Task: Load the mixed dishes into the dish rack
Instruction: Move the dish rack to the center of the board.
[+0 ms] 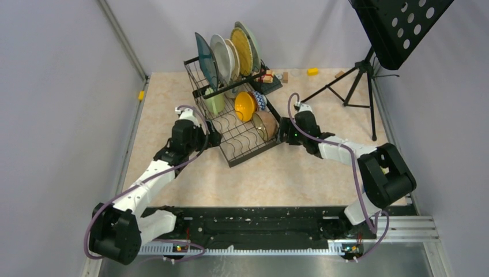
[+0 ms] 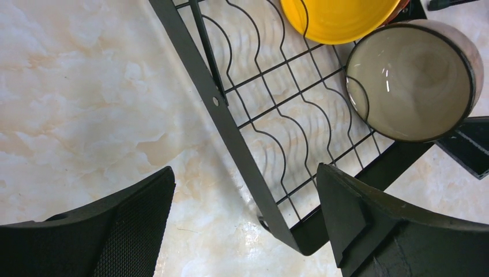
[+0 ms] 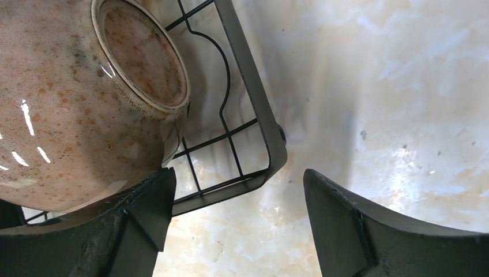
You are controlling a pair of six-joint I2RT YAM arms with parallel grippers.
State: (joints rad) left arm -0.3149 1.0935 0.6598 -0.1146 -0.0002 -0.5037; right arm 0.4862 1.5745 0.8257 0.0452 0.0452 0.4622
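Loading is judged near complete: plates [image 1: 228, 55], bowls [image 1: 245, 107] and mugs [image 1: 215, 103] are seated in the rack [image 1: 254, 153]; none is seen outside. Left gripper [image 1: 212, 138] and right gripper [image 1: 281, 134] are spread, empty

Speckled mug [image 3: 69, 104] in dish rack [image 3: 253, 86] corner

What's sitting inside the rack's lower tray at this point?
A green mug, a yellow bowl, a patterned bowl behind it, and a speckled cup on its side. The tray's far end is covered by the plates.
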